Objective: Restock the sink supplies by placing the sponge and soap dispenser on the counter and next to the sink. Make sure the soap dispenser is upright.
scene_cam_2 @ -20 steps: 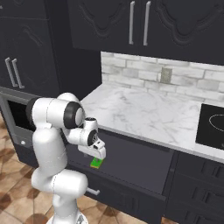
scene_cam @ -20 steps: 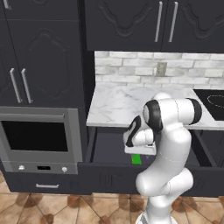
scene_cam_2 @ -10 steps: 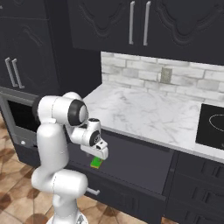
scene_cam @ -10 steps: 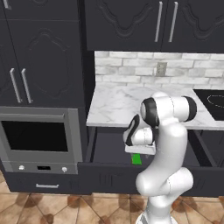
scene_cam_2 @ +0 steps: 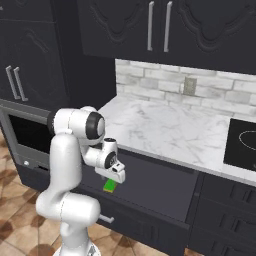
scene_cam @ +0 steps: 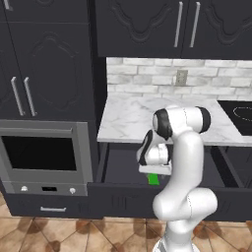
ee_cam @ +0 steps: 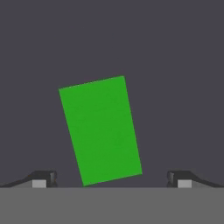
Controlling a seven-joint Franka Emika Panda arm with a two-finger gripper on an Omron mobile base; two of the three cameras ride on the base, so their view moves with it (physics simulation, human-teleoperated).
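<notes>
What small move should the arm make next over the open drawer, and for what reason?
Probably lower straight down, then close. The sponge lies flat on the drawer floor, between the wide-open jaws of the gripper, but not yet touched. It sits slightly turned, so a small wrist roll may help.

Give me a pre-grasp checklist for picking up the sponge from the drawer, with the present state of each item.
1. Gripper open: ok.
2. Sponge between the fingertips: ok, it lies between them in the hand view.
3. Sponge lying flat on the drawer floor: ok.
4. Sponge square to the gripper: not ok, slightly rotated.
5. Drawer pulled out: ok.
6. Free spot on the counter: ok.
7. Fingertips low enough to close: cannot tell.
</notes>
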